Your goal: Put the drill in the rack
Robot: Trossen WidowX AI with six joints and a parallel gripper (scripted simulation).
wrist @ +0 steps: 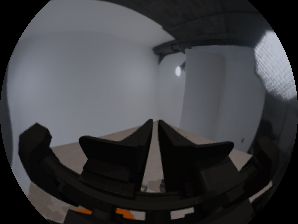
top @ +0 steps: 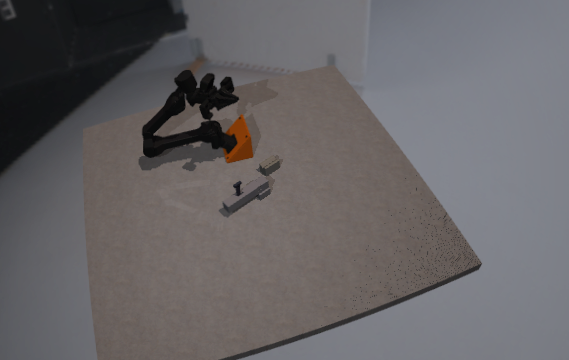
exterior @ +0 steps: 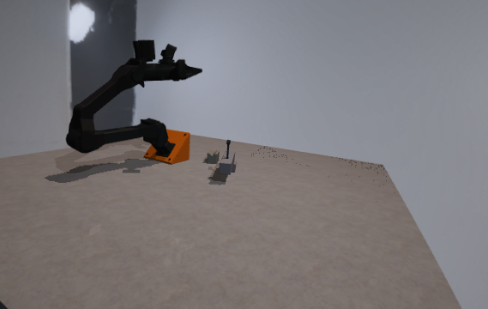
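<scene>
My gripper (top: 237, 98) (exterior: 201, 70) (wrist: 155, 122) is shut, with nothing seen between its fingertips. It is raised high above the table, away from the objects. The drill (top: 238, 189) (exterior: 228, 149), a thin dark upright piece with a knob on top, stands in a long grey block (top: 246, 197) (exterior: 225, 166). A small grey piece (top: 264, 194) (exterior: 234, 166) at the side of the block's far end may be the key; it is too small to tell. The rack (top: 269, 165) (exterior: 212, 158), a small beige notched block, sits beside that end, apart from the grey block.
The arm's orange base wedge (top: 246, 145) (exterior: 181, 148) stands on the table (top: 284, 260) (exterior: 244, 240), close behind the rack. The folded arm reaches out to the left of the base in the top and exterior views. Table edges show in the top and exterior views.
</scene>
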